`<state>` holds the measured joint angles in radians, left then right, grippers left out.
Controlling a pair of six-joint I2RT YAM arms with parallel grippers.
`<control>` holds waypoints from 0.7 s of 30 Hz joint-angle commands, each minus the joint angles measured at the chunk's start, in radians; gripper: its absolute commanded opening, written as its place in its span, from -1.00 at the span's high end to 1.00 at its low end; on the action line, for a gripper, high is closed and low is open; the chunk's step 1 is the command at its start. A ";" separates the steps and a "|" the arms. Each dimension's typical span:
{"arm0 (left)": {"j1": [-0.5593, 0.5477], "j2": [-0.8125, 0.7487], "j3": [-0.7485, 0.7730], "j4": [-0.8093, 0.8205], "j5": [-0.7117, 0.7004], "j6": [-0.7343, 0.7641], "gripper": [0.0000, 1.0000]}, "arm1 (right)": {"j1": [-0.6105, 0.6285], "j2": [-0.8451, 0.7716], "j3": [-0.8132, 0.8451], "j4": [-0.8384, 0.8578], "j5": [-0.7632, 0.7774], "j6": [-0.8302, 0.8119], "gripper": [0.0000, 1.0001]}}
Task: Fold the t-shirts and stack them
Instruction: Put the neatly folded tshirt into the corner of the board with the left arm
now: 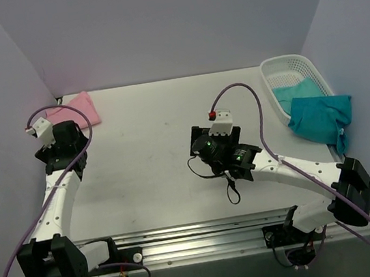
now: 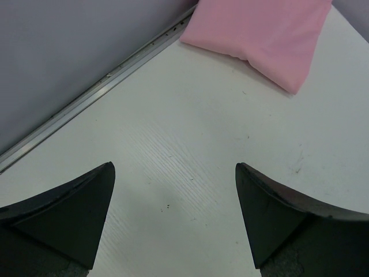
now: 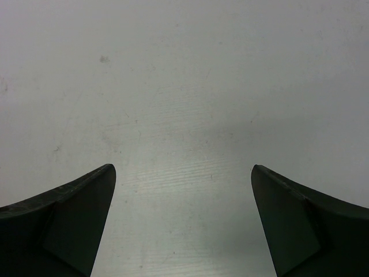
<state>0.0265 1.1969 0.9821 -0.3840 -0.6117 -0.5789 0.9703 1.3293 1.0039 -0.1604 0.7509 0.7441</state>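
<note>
Two grippers stood over the bench, both spread wide and holding nothing. The left gripper hung near the far left corner, just short of the pink t-shirt. The right gripper was over bare surface near the middle. The pink shirt lay against the wall as a plump, tidy rectangle, so I judged it already folded.

One teal t-shirt spilled over the near end of the white basket at the far right. More teal cloth lay inside it.

Fetching that draped teal shirt looked like the step in hand, and the right arm was much the nearer. To do it well, I would pinch a single layer at a hem or shoulder. I would lift it straight up until it cleared the lattice, so it neither snagged nor dragged the light basket. Then I would spread it flat on the open middle before making any fold.

The pink cotton looked matte and pillowy, with a soft rounded crease along its near edge. The teal hung limp in deep, uneven wrinkles. The basket was rigid, oval, perforated plastic. The bench was pale and smooth, faintly scuffed and speckled.
</note>
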 commanded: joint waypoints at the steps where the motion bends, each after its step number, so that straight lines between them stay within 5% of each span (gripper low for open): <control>1: -0.004 0.020 0.049 -0.036 -0.075 0.001 -0.88 | 0.004 0.030 0.032 -0.004 0.027 -0.023 -1.00; 21: 0.033 0.004 -0.005 0.071 0.145 0.031 -0.88 | 0.001 0.057 0.018 0.015 0.033 -0.029 -1.00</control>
<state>0.0505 1.2194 0.9791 -0.3824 -0.5339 -0.5713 0.9703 1.3911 1.0042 -0.1455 0.7506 0.7242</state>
